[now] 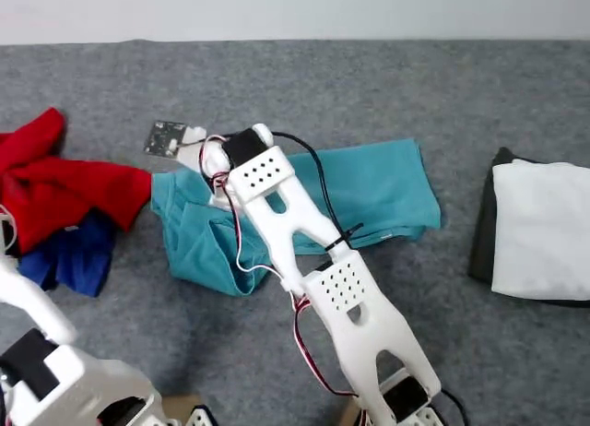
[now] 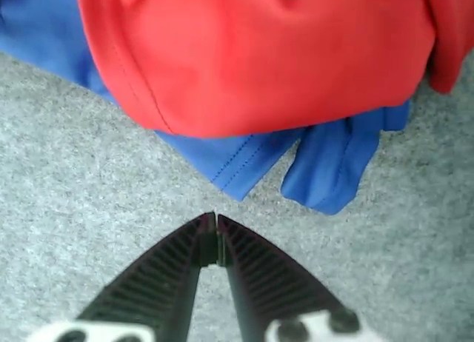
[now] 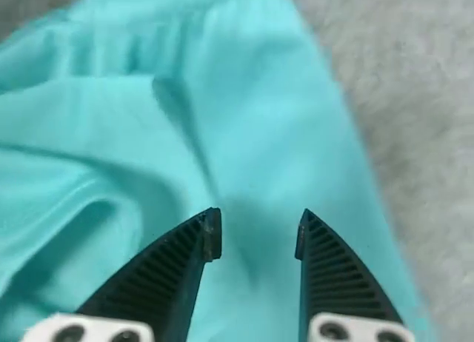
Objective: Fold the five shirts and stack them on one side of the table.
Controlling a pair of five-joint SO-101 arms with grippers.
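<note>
Five shirts on your desk (image 1: pixel 369 85) from above: red shirt (image 1: pixel 55 191) over blue shirt (image 1: pixel 69 255) at left, teal shirt (image 1: pixel 387 191) rumpled mid-desk, white shirt (image 1: pixel 544 228) folded on black shirt (image 1: pixel 484 232) at right. Your left fingers (image 2: pixel 174 264) meet, empty, near the blue shirt. Your right fingers (image 3: pixel 178 272) hover narrowly parted over the teal shirt.
</note>
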